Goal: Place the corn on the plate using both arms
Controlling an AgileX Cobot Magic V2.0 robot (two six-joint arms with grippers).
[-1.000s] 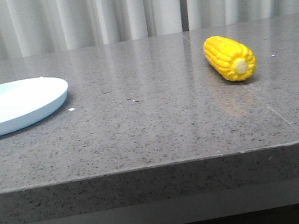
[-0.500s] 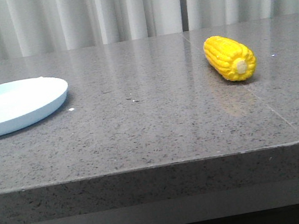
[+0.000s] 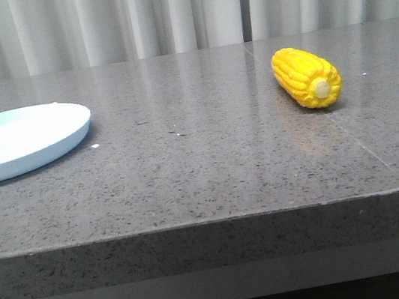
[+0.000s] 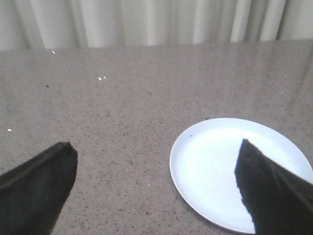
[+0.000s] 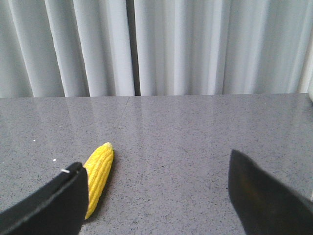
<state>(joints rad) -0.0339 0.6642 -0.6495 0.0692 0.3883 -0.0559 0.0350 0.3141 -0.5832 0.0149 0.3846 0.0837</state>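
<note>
Grey speckled stone made up the table (image 3: 210, 170), its front edge nearest the front camera, with pale pleated curtains (image 3: 162, 11) closing off the back. Neither arm showed in the front view.

Nearest in the left wrist view, the left end effector (image 4: 156, 188) was spread wide, its 2 dark fingers apart with nothing between them, poised above the near side of the plate (image 4: 215, 166). The right end effector (image 5: 159, 198) was likewise spread and empty, and the corn (image 5: 99, 169) showed farther off on the table, in the gap between its 2 fingers and close by the left one.

In the front view, the plate (image 3: 68, 136) sat at the table's left, bare, and the corn (image 3: 307, 76) lay well apart from it on the right, on its side with the pale stub end turned toward the camera.

Several risks seemed likely. The cob was round and glossy-looking, so a finger landing on it off centre could have nudged it into a roll across the smooth stone. A pinch across the kernels might have slipped if it closed near the tapered tip. The gap between corn and plate probably called for a handover, and a mistimed release there could have dropped the cob. The light plate could also have skidded if bumped.

No brand, label or writing was legible on anything.
</note>
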